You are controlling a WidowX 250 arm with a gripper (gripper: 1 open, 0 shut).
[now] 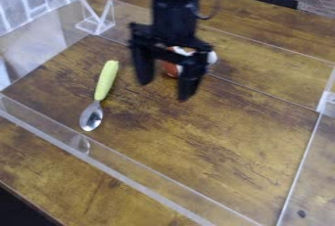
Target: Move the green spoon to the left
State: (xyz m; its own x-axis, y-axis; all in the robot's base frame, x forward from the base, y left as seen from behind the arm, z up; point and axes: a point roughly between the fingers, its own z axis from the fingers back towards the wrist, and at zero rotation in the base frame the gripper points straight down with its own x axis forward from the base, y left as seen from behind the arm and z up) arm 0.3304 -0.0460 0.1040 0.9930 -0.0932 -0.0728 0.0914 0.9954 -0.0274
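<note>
Wooden tabletop (236,161) under a clear low-walled tray, pale wall and a small clear stand (92,17) at the back.

Single camera view, looking down across the table. Spoon (100,91) flat on the wood at left centre, green handle toward the back, silver bowl toward the near tray wall, nothing touching it. Gripper (167,78) pointing down, fingers spread wide and empty, well to the right of the spoon and right in front of the mushroom (197,59), which sits mostly hidden behind it.

Likely step: moving right, away from the spoon. To do it well:
- Shift across to the right, away from the green handle.
- Stay clear of the tray wall.
- Avoid nudging the mushroom on departure.
</note>
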